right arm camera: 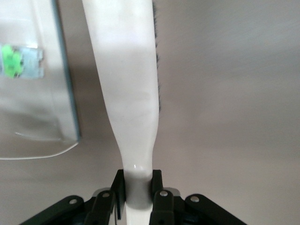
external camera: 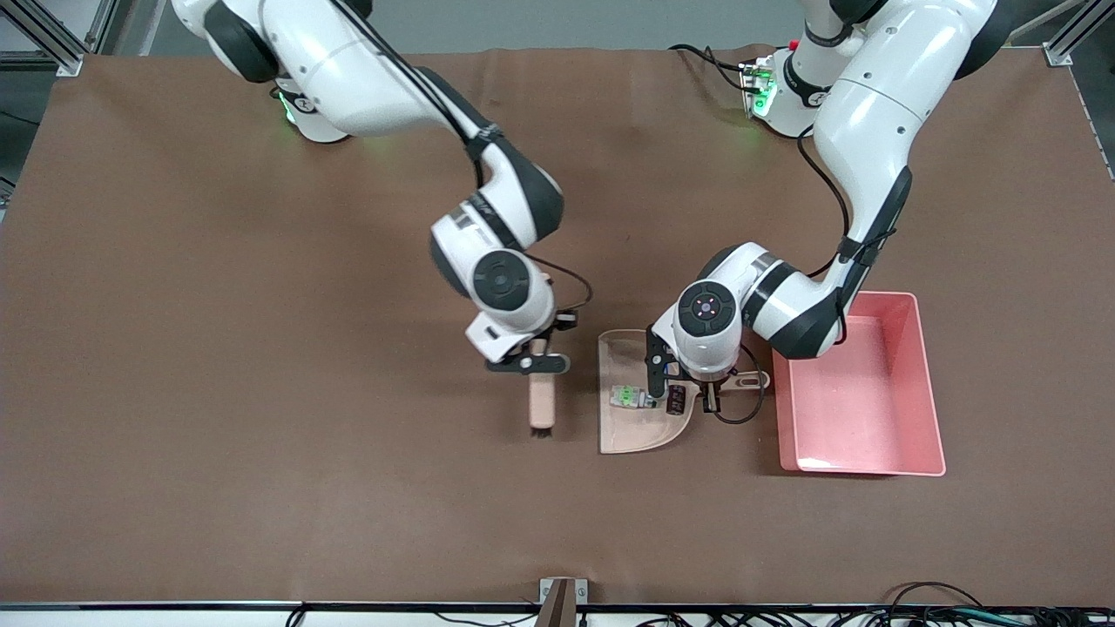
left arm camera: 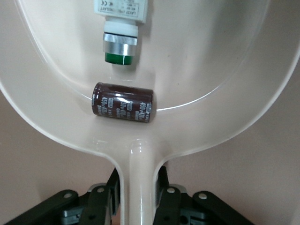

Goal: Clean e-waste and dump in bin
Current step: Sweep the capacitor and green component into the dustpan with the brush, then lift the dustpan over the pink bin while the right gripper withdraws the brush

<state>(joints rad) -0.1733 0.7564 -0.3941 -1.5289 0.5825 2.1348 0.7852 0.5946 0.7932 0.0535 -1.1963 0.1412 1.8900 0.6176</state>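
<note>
Front view: my left gripper (external camera: 712, 394) pinches the handle of the beige dustpan (external camera: 629, 434); my right gripper (external camera: 533, 361) clamps a brush (external camera: 542, 402) held above the brown table (external camera: 218, 348) beside the pan's mouth.
E-waste: the white-and-green component (external camera: 629, 397) and the maroon capacitor (external camera: 676, 400) lie in the pan, just apart.
Bin: glossy pink tub (external camera: 925, 374), beside the pan, toward my left arm's end.
Left wrist view: capacitor (left arm camera: 123, 102) shows white print, unreadable; component (left arm camera: 121, 33) has a metal collar and green tip; fingers (left arm camera: 105, 197) squeeze the smooth plastic handle.
Right wrist view: brush handle (right arm camera: 129, 89) gripped tight; dark bristles edge it; pan lip (right arm camera: 65, 93) alongside.
</note>
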